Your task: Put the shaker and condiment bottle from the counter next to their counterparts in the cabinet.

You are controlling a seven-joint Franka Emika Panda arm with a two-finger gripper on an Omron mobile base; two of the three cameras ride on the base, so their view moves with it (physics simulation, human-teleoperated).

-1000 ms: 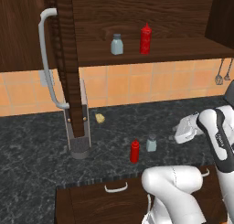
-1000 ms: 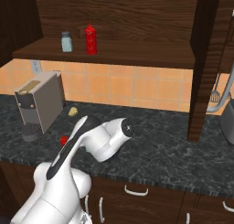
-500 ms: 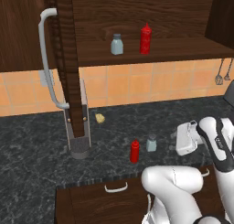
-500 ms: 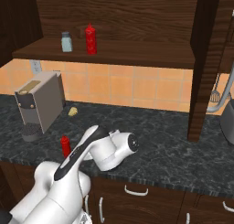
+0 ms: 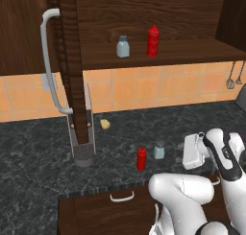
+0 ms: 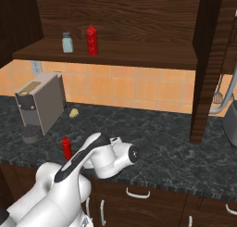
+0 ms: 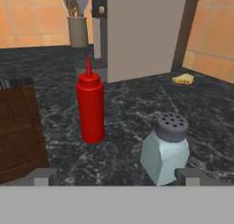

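Left base view, left to right: dark wooden cabinet (image 5: 144,18) door standing open edge-on, long curved grey handle (image 5: 50,61) on it. Grey coffee machine (image 5: 84,128) just below the door, on the dark marbled worktop (image 5: 38,152). Small yellow morsel (image 5: 104,124) lying near the machine's right side. On the cabinet shelf (image 5: 163,52), matching shaker (image 5: 123,46) left of matching red bottle (image 5: 153,41), near each other but apart. Down on the worktop near its front edge, condiment bottle (image 5: 141,158) upright, shaker (image 5: 159,150) upright just to its right, not touching. Further right, white gripper (image 5: 192,151) low over the worktop, near the shaker, holding nothing. Hanging utensils (image 5: 234,78) at far right against the orange tiles.

Hand view: red bottle (image 7: 90,109) left of centre, capped shaker (image 7: 165,150) lower right and closer. Two finger tips (image 7: 43,176) far apart at the bottom corners, so jaws spread wide; shaker base just beside the right-hand tip, no visible contact.
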